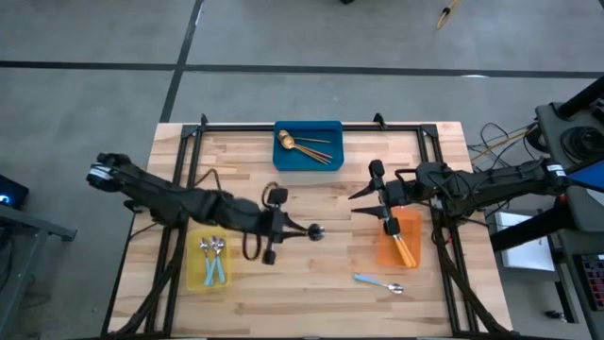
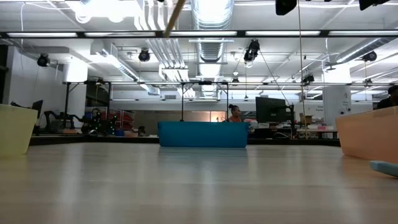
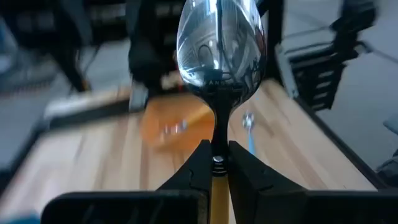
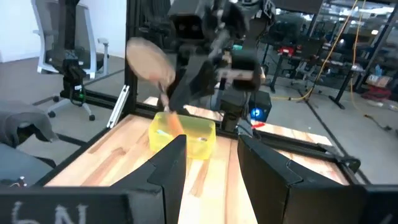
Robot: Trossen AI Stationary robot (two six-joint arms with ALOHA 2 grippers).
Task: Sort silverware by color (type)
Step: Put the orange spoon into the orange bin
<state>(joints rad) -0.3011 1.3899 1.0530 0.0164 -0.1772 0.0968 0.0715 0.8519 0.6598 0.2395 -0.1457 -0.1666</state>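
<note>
Left hand (image 1: 304,229) hovers over the middle of the wooden tabletop (image 1: 321,283), its fingers (image 3: 199,163) pinching an orange-handled spoon (image 3: 219,46) by the neck so the silver bowl sticks out ahead. Right hand (image 1: 363,200) hangs nearby, over the inner edge of the orange bin (image 1: 400,244), fingers spread and holding nothing.

Beyond the tabletop lies a grey floor, and the low view looks into a workshop with ceiling lights, desks and a person far back.

A blue bin (image 1: 308,145) at the far edge holds gold spoons (image 1: 304,147). A yellow bin (image 1: 211,263) near the left front corner holds blue-handled spoons (image 1: 214,257). The orange bin, at the right, holds orange-handled spoons (image 1: 404,248).

One blue-handled spoon (image 1: 378,283) lies loose on the boards near the front edge, just in front of the orange bin. Bare wood stretches between the three bins.
</note>
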